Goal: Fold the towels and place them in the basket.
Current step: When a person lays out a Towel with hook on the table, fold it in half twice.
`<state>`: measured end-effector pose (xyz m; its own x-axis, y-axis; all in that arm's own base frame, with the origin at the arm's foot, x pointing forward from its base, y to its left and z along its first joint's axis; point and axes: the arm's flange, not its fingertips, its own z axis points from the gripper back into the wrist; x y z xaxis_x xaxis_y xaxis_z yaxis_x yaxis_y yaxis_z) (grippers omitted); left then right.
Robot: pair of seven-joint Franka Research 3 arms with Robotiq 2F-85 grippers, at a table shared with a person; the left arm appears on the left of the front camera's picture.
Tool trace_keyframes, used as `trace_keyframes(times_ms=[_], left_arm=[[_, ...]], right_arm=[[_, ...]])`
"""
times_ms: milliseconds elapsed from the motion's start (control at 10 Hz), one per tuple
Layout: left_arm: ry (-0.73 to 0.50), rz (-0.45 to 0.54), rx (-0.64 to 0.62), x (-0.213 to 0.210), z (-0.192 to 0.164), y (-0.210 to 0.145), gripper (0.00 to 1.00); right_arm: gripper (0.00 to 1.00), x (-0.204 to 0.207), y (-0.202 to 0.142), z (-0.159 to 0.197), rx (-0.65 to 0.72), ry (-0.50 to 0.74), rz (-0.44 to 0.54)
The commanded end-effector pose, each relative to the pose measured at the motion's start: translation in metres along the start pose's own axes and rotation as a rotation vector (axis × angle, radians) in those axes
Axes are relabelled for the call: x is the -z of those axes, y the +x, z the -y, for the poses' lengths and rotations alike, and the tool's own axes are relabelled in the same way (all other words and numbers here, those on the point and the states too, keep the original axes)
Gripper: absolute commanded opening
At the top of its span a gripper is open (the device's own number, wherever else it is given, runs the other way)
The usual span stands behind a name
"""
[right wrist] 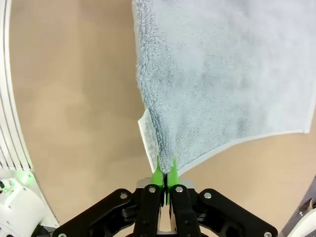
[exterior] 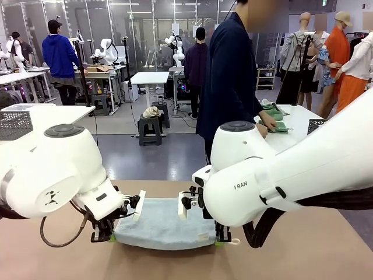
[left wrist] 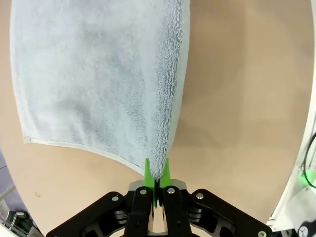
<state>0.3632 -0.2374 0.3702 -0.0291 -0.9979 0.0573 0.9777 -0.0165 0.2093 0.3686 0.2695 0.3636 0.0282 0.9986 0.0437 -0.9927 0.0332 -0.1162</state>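
Two sets of fingers are clamped on the pale blue towel [left wrist: 94, 84]: left gripper [left wrist: 156, 170] is pinched on one near corner, right gripper [right wrist: 166, 168] on the other, beside the white label [right wrist: 147, 134]. The towel's remainder is spread on the tan table [left wrist: 237, 98] between the arms. A green towel [exterior: 278, 127] is seen on the far white table, under a person's hand [exterior: 269, 122].

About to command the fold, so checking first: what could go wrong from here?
The left hand and right hand each pinch just a corner tip of the pale blue towel; either might slip out when lifted. The white label beside the right pinch could get tucked in crookedly.
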Motion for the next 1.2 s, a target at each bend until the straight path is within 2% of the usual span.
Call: trace_keyframes(times_ms=[0,700,800,1000,1100], left_arm=[[-0.013,-0.015,0.026,-0.007,-0.002,-0.002,0.00],[0.001,-0.001,-0.001,-0.004,-0.001,-0.001,0.00],[-0.001,-0.003,-0.002,-0.004,-0.001,-0.001,0.04],[0.058,-0.035,0.020,-0.006,-0.034,0.003,0.04],[0.045,-0.036,0.029,-0.004,-0.046,0.007,0.04]], right_arm=[[0.00,-0.006,-0.001,-0.007,0.013,-0.015,-0.009],[0.00,-0.011,0.001,-0.002,-0.006,-0.018,0.004],[0.04,-0.011,0.001,-0.002,-0.007,-0.018,0.004],[0.04,-0.009,0.002,0.029,-0.049,-0.001,0.013],[0.04,-0.011,0.004,0.042,-0.052,-0.007,0.022]])
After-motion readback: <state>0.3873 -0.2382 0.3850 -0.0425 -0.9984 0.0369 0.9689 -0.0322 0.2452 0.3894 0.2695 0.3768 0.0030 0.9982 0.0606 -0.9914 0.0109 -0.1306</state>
